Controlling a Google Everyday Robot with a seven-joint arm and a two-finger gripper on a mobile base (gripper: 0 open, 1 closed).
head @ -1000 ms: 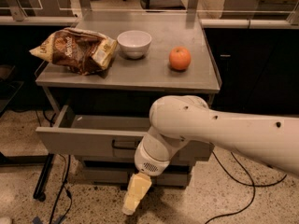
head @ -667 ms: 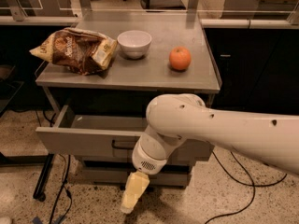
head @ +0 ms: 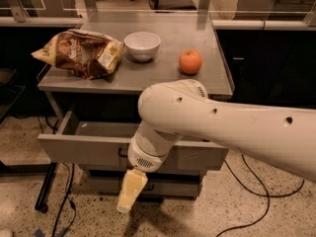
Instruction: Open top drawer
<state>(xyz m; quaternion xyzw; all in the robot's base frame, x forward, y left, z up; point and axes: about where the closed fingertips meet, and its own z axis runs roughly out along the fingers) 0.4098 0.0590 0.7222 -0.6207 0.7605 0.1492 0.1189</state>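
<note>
The top drawer (head: 81, 151) is a wide grey metal front under the table and stands pulled out, its inside showing from above. Its small dark handle (head: 122, 153) sits at the centre, partly hidden by my wrist. My gripper (head: 131, 192) hangs pointing down in front of the drawer front, just below the handle and apart from it. My white arm (head: 222, 127) crosses the view from the right and hides the right part of the drawer.
A grey metal table (head: 163, 73) carries a chip bag (head: 79, 51), a white bowl (head: 142, 45) and an orange (head: 190, 61). A lower drawer (head: 98, 184) sits under the top one. Cables (head: 256, 201) lie on the speckled floor.
My arm and gripper have shifted slightly left and up. The drawer stays pulled out by the same amount.
</note>
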